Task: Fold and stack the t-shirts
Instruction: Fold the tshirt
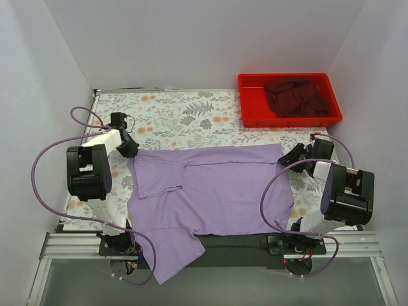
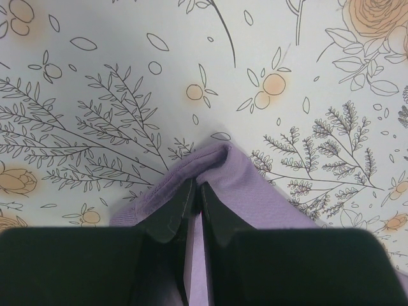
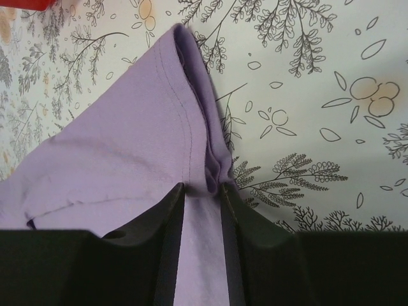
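The pale lavender t-shirt (image 1: 210, 191) lies spread across the floral table, its lower left part hanging over the near edge. My left gripper (image 1: 131, 152) sits at the shirt's far left corner. In the left wrist view it (image 2: 198, 187) is shut on a raised fold of the lavender cloth (image 2: 242, 185). My right gripper (image 1: 285, 159) is at the far right corner. In the right wrist view its jaws (image 3: 203, 186) stand a little apart, with lavender cloth (image 3: 127, 146) between them and the hem bunched against one finger. The dark maroon t-shirt (image 1: 296, 97) lies crumpled in the tray.
A red plastic tray (image 1: 252, 118) stands at the back right of the table. The floral table cover (image 1: 185, 115) shows behind the lavender shirt. White walls close in the left, back and right sides. Purple cables loop beside both arms.
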{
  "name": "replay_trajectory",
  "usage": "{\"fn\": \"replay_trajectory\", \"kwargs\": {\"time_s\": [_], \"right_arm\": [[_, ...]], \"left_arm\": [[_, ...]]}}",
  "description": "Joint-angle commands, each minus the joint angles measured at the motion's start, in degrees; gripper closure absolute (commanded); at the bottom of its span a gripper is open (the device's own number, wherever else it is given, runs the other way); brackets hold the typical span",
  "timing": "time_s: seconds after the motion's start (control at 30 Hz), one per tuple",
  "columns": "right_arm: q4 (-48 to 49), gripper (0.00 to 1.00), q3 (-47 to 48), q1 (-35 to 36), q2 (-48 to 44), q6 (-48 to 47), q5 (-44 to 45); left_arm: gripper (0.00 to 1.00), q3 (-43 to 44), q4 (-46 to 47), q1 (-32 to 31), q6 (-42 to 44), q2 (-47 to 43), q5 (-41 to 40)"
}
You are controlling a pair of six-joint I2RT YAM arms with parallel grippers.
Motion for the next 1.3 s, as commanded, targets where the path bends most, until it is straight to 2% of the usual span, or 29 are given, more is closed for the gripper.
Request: {"fn": "replay_trajectory", "kwargs": {"time_s": [0.0,0.2,0.37,0.5,0.67,0.9,1.0,1.03,1.13,1.17,1.23,1.27], "right_arm": [[0.9,0.65,0.6,0.2,-1.0,-0.5,0.1],[-1.1,0.76,1.7,0.2,-3.1,-1.7,0.3],[-4.8,0.91,3.3,0.1,-4.6,-3.4,2.2],[-8.9,0.97,5.0,0.1,-5.5,-6.2,5.2],[-13.3,0.99,6.6,0.1,-5.5,-9.0,8.3],[-16.5,0.99,8.4,0.1,-3.1,-10.6,8.4],[-17.8,0.88,9.8,0.3,-1.9,-12.0,7.6],[-18.3,0.80,10.7,0.5,-1.9,-12.4,7.5],[-20.2,0.65,12.4,2.2,-3.3,-13.8,8.7],[-20.8,0.57,13.6,3.8,-4.0,-14.3,10.5],[-22.5,0.50,14.6,5.7,-5.8,-15.0,12.8],[-22.8,0.49,15.4,7.8,-6.4,-15.2,15.1]], "left_arm": [[0.94,-0.1,0.8,-0.3,0.6,-1.5,-0.2],[0.94,0.0,0.5,-0.2,0.6,-1.3,-0.2],[0.93,0.0,0.1,-0.3,0.7,-1.3,-0.9],[0.93,0.3,-0.4,-0.2,0.8,-1.1,-1.8],[0.93,0.5,-0.9,-0.3,0.9,-0.6,-2.9],[0.91,0.7,-1.5,-0.2,0.9,0.2,-2.4],[0.85,0.6,-1.4,-0.3,1.2,-0.5,-2.1],[0.80,0.5,-1.4,-0.5,1.4,-0.8,-2.0],[0.69,-0.2,-1.6,-1.4,2.4,-3.9,-4.4],[0.60,-0.6,-2.1,-2.5,2.5,-4.9,-5.4],[0.53,-0.5,-3.8,-2.8,2.6,-8.2,-8.2],[0.46,-0.3,-4.6,-5.9,2.5,-9.4,-9.0]]}}
